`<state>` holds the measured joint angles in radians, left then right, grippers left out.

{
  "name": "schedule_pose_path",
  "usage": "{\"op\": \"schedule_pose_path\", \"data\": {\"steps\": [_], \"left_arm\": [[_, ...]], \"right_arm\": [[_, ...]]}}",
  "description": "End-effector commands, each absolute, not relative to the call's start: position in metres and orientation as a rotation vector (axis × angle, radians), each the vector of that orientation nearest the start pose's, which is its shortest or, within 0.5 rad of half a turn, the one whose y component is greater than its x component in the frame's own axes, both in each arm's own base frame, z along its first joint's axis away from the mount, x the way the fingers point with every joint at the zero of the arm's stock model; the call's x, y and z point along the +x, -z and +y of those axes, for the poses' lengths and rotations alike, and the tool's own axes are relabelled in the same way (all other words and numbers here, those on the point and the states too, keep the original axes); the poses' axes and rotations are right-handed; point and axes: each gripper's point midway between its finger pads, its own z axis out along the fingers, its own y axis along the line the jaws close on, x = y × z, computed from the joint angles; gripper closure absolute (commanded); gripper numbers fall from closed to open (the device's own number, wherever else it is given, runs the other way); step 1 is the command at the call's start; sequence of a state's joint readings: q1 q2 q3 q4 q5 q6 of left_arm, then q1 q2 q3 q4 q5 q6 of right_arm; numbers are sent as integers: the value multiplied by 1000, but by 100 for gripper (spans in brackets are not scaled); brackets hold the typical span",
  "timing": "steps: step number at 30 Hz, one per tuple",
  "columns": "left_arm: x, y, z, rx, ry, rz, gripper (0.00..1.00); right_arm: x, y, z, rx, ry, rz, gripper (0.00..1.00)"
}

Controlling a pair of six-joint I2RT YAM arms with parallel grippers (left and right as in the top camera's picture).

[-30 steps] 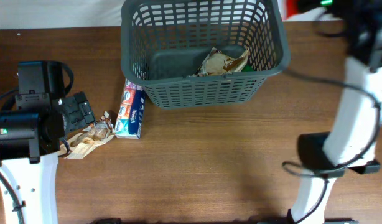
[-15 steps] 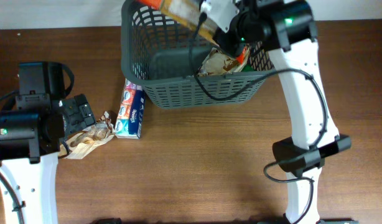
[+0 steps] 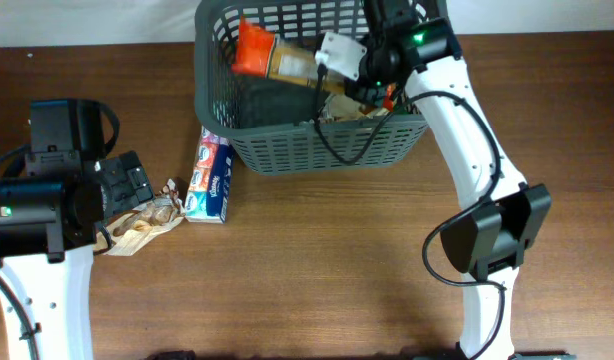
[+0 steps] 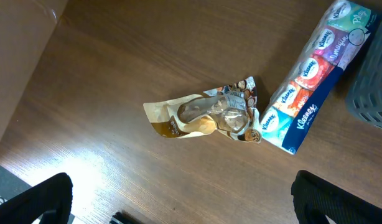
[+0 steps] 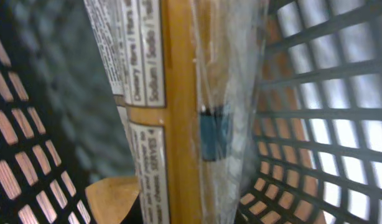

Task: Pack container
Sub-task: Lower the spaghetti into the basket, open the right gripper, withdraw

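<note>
The container (image 3: 327, 150) stands at the far edge of the worktop (image 3: 317, 260), near the middle. My right gripper (image 3: 332, 55) reaches over its rim from the right and is pinching one end of a long tan packet (image 3: 285, 62) with an orange end. The packet lies across the inside of the container, and my right wrist camera sees only its printed side close up, with lattice walls around it. My left gripper (image 4: 181, 202) hangs spread wide above a crumpled snack bag (image 4: 206, 115). That bag touches a tissue pack (image 4: 309, 81), which lies just beside the container's left front corner.
</note>
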<state>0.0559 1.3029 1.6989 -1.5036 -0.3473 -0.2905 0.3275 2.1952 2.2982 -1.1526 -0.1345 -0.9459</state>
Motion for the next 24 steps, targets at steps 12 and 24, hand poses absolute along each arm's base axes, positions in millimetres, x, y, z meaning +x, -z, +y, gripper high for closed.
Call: {"op": "schedule_pose_path", "data": {"steps": [12, 24], "left_arm": [[255, -308, 74, -559, -382, 2561, 1], [255, -308, 74, -559, -381, 2561, 1]], "right_arm": [[495, -192, 194, -1631, 18, 2021, 1], [551, -364, 142, -766, 330, 1965, 1]]}}
